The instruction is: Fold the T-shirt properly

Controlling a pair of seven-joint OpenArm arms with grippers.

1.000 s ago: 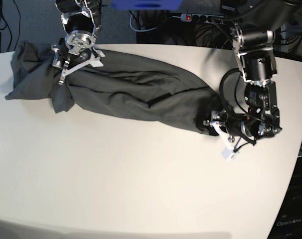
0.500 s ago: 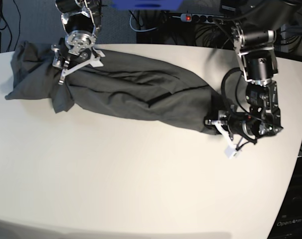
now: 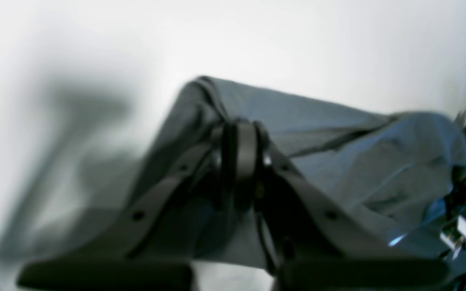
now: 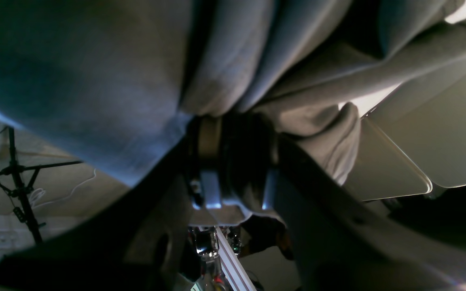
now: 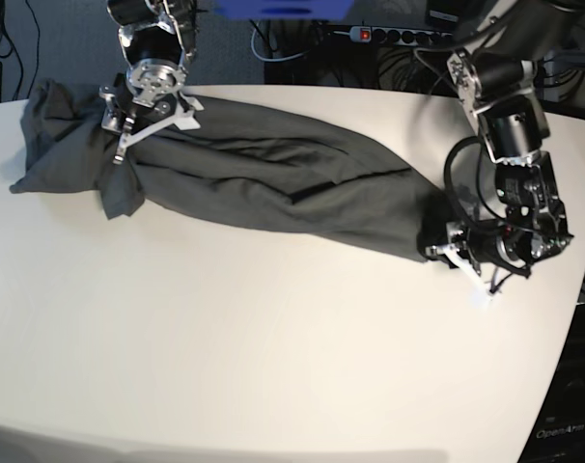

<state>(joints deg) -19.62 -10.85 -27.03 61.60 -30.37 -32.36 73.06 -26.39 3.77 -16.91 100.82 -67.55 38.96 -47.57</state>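
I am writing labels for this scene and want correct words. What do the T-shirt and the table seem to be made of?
T-shirt: seemingly thin, soft woven or knit fabric, probably cotton, matte dark olive-grey; it sags into loose folds and wrinkles and bunches where each claw pinches it.
Table: a hard, smooth, off-white top with a slight sheen, perhaps laminate or painted board; the exact material is unclear.

Looks like a robot lab: a big pale surface [image 5: 273, 367] with two robot arms, tangled black cables [image 5: 292, 43] and a power strip [image 5: 389, 35] behind it, plus a black tripod stand [image 4: 18, 186].
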